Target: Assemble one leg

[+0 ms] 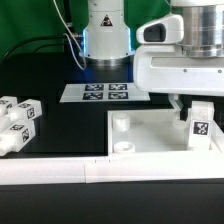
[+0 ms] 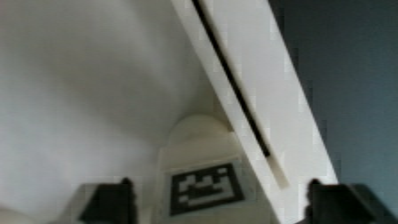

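Exterior view: the arm's tool (image 1: 198, 108) sits at right centre of the frame, low over the wide white panel (image 1: 150, 135) that fills the lower right. A leg (image 1: 199, 126), chunky white post with a square tag facing the camera, stands upright between the tool's fingers, at the panel's right side. Its base looks down at or inside the panel near the right corner; whether it is seated in a socket I cannot tell, the rim hides it. Two round sockets show open at the panel's left end. The spare legs (image 1: 18, 122) lie bunched at the left edge of the frame, well apart from the panel. The marker board (image 1: 105, 92) lies flat on the black desk (image 1: 60, 125) at upper centre, in front of the robot base. A long white rail runs along the bottom of the frame.

Wrist view: blurry. The leg (image 2: 210, 180) is at bottom centre, rounded top and tag visible, with a dark finger pad on each side, one at lower left (image 2: 107, 200), the other at lower right. The pads flank the leg with a gap on each side, so the tool reads as not clamped on it. The panel wall (image 2: 249, 90) runs diagonally from the top toward lower right.

Step in hand, as I judge it: fitting this leg into a corner socket. The next move calls for keeping the post vertical, centred on the socket, then pressing or twisting it home.
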Available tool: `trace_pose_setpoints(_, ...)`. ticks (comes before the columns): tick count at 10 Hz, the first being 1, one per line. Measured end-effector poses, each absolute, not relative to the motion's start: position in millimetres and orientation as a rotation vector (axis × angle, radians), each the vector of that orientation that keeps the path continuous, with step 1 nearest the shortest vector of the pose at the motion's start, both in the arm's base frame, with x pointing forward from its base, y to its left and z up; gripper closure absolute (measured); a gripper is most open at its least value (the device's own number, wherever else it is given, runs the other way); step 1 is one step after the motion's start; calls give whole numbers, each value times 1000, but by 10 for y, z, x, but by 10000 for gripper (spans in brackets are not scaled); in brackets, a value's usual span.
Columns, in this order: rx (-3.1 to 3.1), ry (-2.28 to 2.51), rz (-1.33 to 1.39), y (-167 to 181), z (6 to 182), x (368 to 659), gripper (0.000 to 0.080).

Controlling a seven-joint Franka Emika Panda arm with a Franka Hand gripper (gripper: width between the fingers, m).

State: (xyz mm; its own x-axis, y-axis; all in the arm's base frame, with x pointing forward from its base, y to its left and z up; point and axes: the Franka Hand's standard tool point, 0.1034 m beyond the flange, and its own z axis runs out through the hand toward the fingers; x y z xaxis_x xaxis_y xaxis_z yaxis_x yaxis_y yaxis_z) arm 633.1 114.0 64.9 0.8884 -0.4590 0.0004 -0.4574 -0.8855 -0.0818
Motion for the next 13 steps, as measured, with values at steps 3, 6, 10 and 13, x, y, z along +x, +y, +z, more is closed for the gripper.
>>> trace_pose_setpoints(3,-2865,1071,-15,1149,647,6328,515)
trace_pose_setpoints(6,-2602,1601,3,1208,642,6324,515)
trace_pose_setpoints(10,-1939,2242,52,1207,648,6419,515)
trace_pose_setpoints(13,-1919,2244,49,1213,635,6414,514)
